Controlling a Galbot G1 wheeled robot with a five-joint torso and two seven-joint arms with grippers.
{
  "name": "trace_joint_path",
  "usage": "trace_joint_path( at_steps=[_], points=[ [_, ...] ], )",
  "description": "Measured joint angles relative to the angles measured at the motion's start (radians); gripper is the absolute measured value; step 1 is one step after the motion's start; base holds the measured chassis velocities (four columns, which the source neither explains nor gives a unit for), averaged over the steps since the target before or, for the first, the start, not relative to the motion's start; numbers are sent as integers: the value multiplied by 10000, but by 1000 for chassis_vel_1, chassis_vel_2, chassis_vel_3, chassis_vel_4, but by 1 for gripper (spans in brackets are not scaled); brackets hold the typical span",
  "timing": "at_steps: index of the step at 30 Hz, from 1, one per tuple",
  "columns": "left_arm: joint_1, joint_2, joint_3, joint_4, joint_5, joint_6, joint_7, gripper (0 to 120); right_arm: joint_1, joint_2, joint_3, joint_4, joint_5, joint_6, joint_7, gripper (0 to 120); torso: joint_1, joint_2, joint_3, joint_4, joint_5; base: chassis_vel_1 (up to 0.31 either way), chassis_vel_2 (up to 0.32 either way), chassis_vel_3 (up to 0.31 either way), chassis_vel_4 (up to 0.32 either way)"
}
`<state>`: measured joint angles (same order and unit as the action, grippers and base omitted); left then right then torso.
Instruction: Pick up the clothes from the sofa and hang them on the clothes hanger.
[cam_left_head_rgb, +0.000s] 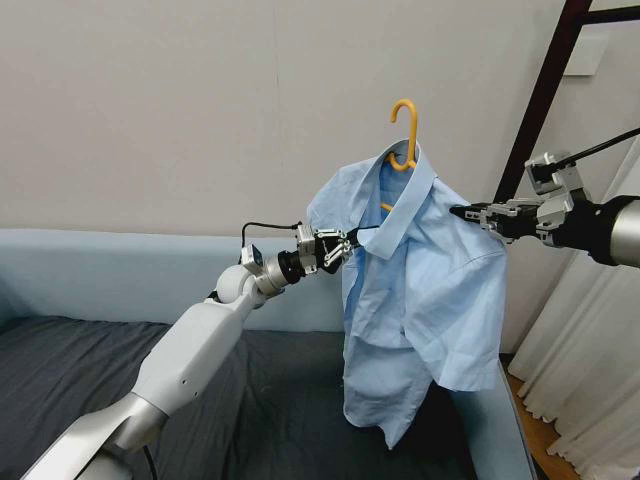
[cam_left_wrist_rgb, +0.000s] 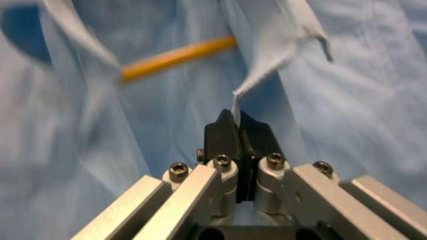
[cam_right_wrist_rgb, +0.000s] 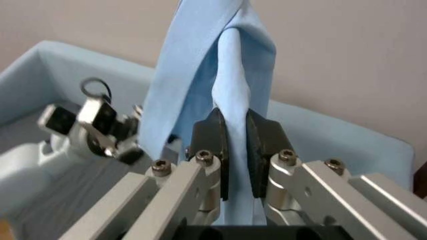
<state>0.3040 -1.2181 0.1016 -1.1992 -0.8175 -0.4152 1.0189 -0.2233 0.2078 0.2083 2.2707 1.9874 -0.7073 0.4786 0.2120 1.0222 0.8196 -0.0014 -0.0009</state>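
Both pincers are on the garment! The left pincer (cam_left_head_rgb: 347, 243) is clamped on a thin front edge, and the right pincer (cam_left_head_rgb: 463, 211) is closed on a fold by the shoulder. The shirt (cam_left_head_rgb: 420, 300) hangs aloft above the sofa (cam_left_head_rgb: 60, 370), draped on the orange hanger (cam_left_head_rgb: 403, 125). It is pale blue, rumpled, its front open. I judge this the fitting step; next calls for squaring the shoulders.

A blue shirt (cam_left_head_rgb: 420, 300) on an orange hanger (cam_left_head_rgb: 403, 125) hangs above the sofa (cam_left_head_rgb: 90, 275) (dark seat). The left gripper (cam_left_head_rgb: 345, 245) pinches its front edge, the right gripper (cam_left_head_rgb: 468, 212) its shoulder.
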Motion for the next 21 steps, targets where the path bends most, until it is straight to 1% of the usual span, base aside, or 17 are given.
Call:
trace_joint_path(
  at_steps=[2,4,7,10,11,13,14,15,17,18,19,21],
  points=[
    [275,-18,-47,-9,80,-90,-179,0,61,7,2,-19,159,60,78,7,0,0,-1,1,0,0,0,0,0],
    [775,20,-127,-259,57,-255,-549,0,112,18,1,-69,246,176,135,7,0,0,0,2,-1,0,0,0,0],
    [1176,116,-270,-545,-84,-346,-681,0,121,31,2,-98,240,217,155,7,0,0,0,1,0,0,0,0,0],
    [1757,410,-590,-1023,-289,-487,-704,15,124,46,2,-123,153,252,169,7,-1,1,-1,2,0,0,0,0,0],
    [1757,410,-590,-1023,-289,-487,-704,15,124,46,2,-123,153,252,169,7,-1,1,-1,2,0,0,0,0,0],
    [2012,647,-758,-1303,-542,-506,-738,26,126,80,2,-151,104,255,168,7,-1,1,-1,4,0,0,0,0,0],
    [2053,708,-804,-1367,-614,-509,-745,29,127,95,2,-158,95,255,164,7,-1,1,-1,4,0,0,0,0,0],
    [2053,708,-804,-1367,-614,-509,-745,29,127,95,2,-158,95,255,164,7,-1,1,-1,4,0,0,0,0,0],
    [2116,892,-908,-1520,-827,-519,-752,41,123,171,3,-191,51,255,147,7,-1,1,-1,3,0,0,0,0,0],
    [2119,960,-928,-1571,-926,-521,-741,43,112,195,2,-212,27,255,141,7,0,0,-1,1,0,0,0,0,0],
    [2119,960,-928,-1571,-926,-521,-741,43,112,195,2,-212,27,255,141,7,0,0,-1,1,0,0,0,0,0],
    [2124,1089,-982,-1688,-1153,-522,-696,52,92,232,1,-259,-9,279,120,7,-1,1,-1,0,1,0,0,0,0]
  ],
)
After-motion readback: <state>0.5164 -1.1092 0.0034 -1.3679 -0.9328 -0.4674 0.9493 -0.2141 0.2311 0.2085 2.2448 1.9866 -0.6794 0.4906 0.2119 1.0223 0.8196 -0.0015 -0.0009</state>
